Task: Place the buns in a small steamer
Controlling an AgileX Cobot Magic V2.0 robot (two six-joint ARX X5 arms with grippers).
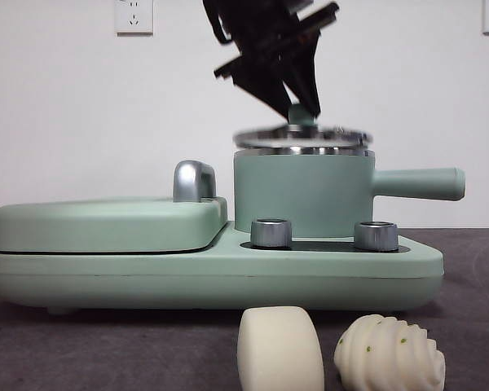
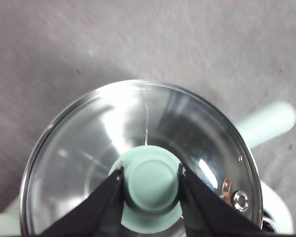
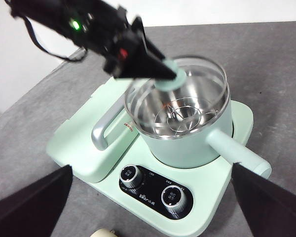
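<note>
**Lid in hand at the steamer; both buns waiting at the near edge**

Nearest the front camera, the two buns sit on the dark surface [image 1: 81, 342], close together but apart: the smooth bun [image 1: 280, 349] on the left of that view, the ridged bun [image 1: 389, 353] beside it, flecked green. Neither is touched.

Behind them stands the mint-green cooker base [image 1: 228, 273] with two steel dials [image 1: 271, 233]. The flat griddle [image 1: 98, 224] with its chrome handle [image 1: 194, 180] occupies one side; the small steamer [image 1: 303, 194] stands on the other, its straight handle [image 1: 420, 182] pointing away from the griddle.

The left claw [image 2: 151, 178] is closed on the green knob [image 2: 150, 180] of the glass lid [image 2: 138, 128], one jaw on each side. The lid's rim appears blurred and slightly clear of the pot wall, so the lid seems to be lifting off.

Recommended handling: raise the lid level and straight, then carry it well aside before setting it down, clear of the buns and dials. A steel rack [image 3: 180, 116] is visible inside the pot.

The right claw [image 3: 148, 197] hangs wide open and empty off to the front right of the cooker. The lid and the left arm over the pot mouth are the only obstructions to loading.
</note>
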